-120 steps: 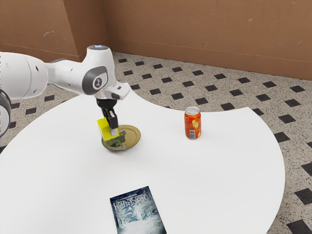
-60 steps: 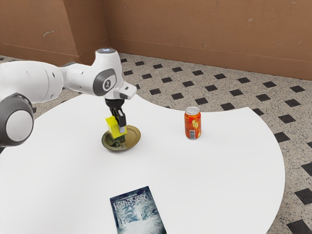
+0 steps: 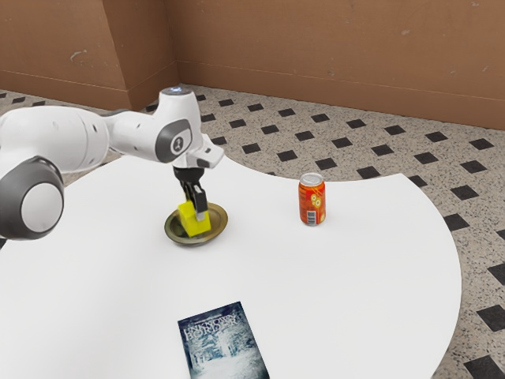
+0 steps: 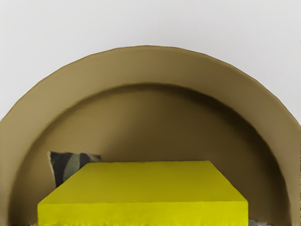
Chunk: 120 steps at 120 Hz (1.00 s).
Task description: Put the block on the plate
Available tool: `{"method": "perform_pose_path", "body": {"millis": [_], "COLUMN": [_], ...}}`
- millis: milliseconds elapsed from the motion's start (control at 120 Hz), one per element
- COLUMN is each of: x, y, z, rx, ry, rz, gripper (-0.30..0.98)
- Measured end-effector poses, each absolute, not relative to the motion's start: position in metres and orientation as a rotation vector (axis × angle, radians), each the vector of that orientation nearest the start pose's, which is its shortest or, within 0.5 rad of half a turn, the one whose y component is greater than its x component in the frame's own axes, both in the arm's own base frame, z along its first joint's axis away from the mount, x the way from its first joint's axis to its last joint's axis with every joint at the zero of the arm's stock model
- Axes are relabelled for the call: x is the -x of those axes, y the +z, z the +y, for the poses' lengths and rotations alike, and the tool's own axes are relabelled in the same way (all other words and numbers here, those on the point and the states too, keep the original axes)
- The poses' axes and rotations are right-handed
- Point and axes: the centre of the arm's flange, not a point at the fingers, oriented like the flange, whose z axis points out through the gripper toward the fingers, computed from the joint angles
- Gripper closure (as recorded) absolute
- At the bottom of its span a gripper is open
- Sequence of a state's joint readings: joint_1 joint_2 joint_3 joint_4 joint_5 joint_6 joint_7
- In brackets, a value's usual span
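Note:
My gripper (image 3: 196, 210) is low over the plate, pointing down, and shut on the yellow block (image 3: 194, 224). The round brownish-gold plate (image 3: 216, 227) lies directly beneath, with the block inside its outline. Whether the block's underside touches the plate cannot be told. In the wrist view the yellow block (image 4: 143, 183) spans the lower edge, and the plate's wide rim (image 4: 150, 66) curves around it. A dark patterned patch on the plate is partly hidden by the block.
An orange can (image 3: 312, 200) stands upright on the white table (image 3: 347, 276), toward the exterior view's right from the plate. A dark blue book (image 3: 223, 344) lies flat near that view's lower edge.
Still gripping the block, my hand has moved toward the exterior view's right and come down, bringing the block lower over the plate. Plate, can and book have stayed put.

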<state>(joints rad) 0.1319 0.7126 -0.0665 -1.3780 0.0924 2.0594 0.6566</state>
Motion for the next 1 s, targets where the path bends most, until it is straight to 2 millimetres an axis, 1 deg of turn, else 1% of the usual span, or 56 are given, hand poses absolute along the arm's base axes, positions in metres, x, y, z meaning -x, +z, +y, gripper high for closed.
{"method": "perform_pose_path", "body": {"millis": [83, 217, 400, 450, 533, 592, 708, 800, 850, 925, 1000], "x": [-0.725, -0.723, -0.702, -0.69, -0.664, -0.647, -0.623, -0.602, -0.591, -0.576, -0.564], "y": [0.306, 0.344, 0.413, 0.43, 0.457, 0.479, 0.518, 0.555, 0.575, 0.597, 0.619], "z": [0.063, 0.06, 0.038, 0.032, 0.026, 0.021, 0.012, 0.011, 0.014, 0.02, 0.022], "rx": [2.959, 2.946, 2.968, 2.977, 3.0, 3.02, 3.057, 3.084, 3.095, 3.108, 3.114], "ry": [0.036, -0.024, -0.039, -0.025, 0.008, 0.027, 0.051, 0.042, 0.039, 0.05, 0.047], "rz": [0.949, 0.938, 0.887, 0.863, 0.803, 0.75, 0.642, 0.539, 0.474, 0.374, 0.291], "gripper": [0.07, 0.04, 0.02, 0.01, 0.01, 0.01, 0.0, 0.0, 0.0, 0.0, 0.0]}}
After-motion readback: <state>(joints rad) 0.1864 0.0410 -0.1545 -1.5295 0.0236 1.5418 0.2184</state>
